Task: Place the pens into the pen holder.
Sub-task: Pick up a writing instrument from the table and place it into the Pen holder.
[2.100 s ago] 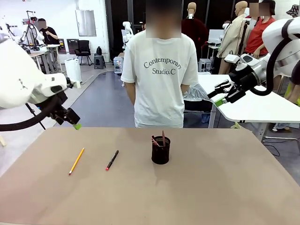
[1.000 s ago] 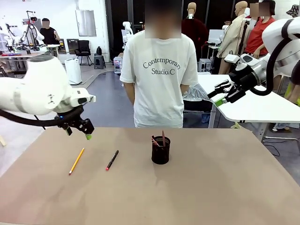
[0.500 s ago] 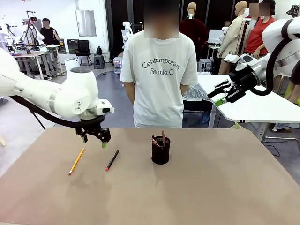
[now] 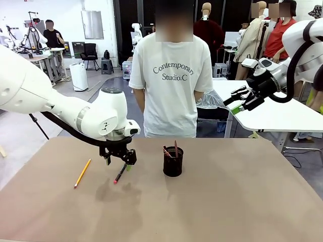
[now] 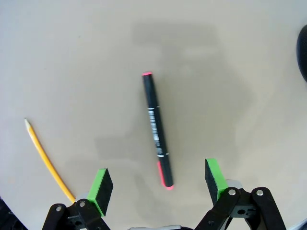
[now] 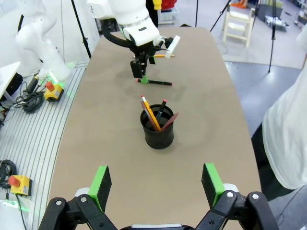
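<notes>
On the brown table [image 4: 242, 201] a black pen with red ends [image 4: 120, 173] lies left of the black mesh pen holder [image 4: 173, 162], which has several pens standing in it. Farther left lies a yellow pencil [image 4: 82, 173]. My left gripper [image 4: 121, 164] hangs open just above the black pen. In the left wrist view the pen [image 5: 157, 129] lies between and ahead of the green pads [image 5: 100, 184], with the pencil [image 5: 45, 158] to the side. My right gripper [image 4: 236, 101] is open and raised off the table at the right. It looks down on the holder [image 6: 157, 130] and the pen [image 6: 154, 82].
A person in a white T-shirt [image 4: 174, 75] stands at the far edge behind the holder, hands out of sight. A white table [image 4: 282, 116] stands beyond the right side. Bare tabletop stretches across the front and right.
My left arm has swung from the table's far left edge rightward and down, ending over the black pen. The right arm, the pens and the holder have stayed put.
</notes>
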You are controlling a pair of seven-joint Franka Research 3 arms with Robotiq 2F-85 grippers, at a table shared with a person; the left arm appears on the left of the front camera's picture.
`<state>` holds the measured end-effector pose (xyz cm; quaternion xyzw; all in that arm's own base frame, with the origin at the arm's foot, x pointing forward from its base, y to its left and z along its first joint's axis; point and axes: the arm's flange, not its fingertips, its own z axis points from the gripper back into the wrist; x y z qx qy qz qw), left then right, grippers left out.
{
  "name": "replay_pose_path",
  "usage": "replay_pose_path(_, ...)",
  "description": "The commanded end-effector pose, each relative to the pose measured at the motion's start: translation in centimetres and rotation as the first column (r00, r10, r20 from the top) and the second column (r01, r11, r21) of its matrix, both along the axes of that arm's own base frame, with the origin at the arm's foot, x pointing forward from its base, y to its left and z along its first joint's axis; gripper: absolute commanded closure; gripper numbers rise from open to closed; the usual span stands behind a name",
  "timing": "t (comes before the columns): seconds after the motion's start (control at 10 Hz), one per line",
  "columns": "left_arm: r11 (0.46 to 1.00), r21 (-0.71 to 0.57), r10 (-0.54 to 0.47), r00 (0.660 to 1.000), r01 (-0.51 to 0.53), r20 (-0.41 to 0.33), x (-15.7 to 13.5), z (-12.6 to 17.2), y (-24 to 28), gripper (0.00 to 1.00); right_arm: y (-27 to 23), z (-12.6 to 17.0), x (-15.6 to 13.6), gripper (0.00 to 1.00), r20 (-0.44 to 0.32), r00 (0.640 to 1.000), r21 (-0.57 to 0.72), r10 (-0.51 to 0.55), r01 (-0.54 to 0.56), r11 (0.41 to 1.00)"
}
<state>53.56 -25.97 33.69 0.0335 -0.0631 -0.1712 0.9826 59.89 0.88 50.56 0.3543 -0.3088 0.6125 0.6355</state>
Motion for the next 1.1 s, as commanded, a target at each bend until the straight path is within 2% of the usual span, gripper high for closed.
replay_pose_path(0.0,1.000,-0.002,-0.005,1.000,0.005,-0.007,0.7,0.2,0.1,0.00,0.1,0.3,0.3,0.00,0.005,1.000,-0.005,0.000,0.000,1.000)
replay_pose_path(0.5,1.000,0.000,-0.003,1.000,0.003,-0.003,0.0,-0.2,-0.2,0.00,0.1,0.3,0.3,0.00,0.005,1.000,-0.005,0.000,0.000,1.000)
replay_pose_path(0.6,1.000,0.010,0.023,0.999,-0.023,-0.027,0.4,-0.4,-0.5,0.00,0.1,0.3,0.3,0.00,0.005,1.000,-0.005,0.000,0.000,1.000)
replay_pose_path(1.0,1.000,-0.007,0.009,0.998,-0.009,-0.055,2.6,-0.3,-0.6,0.00,0.1,0.3,0.3,0.00,0.005,1.000,-0.005,0.000,0.000,1.000)
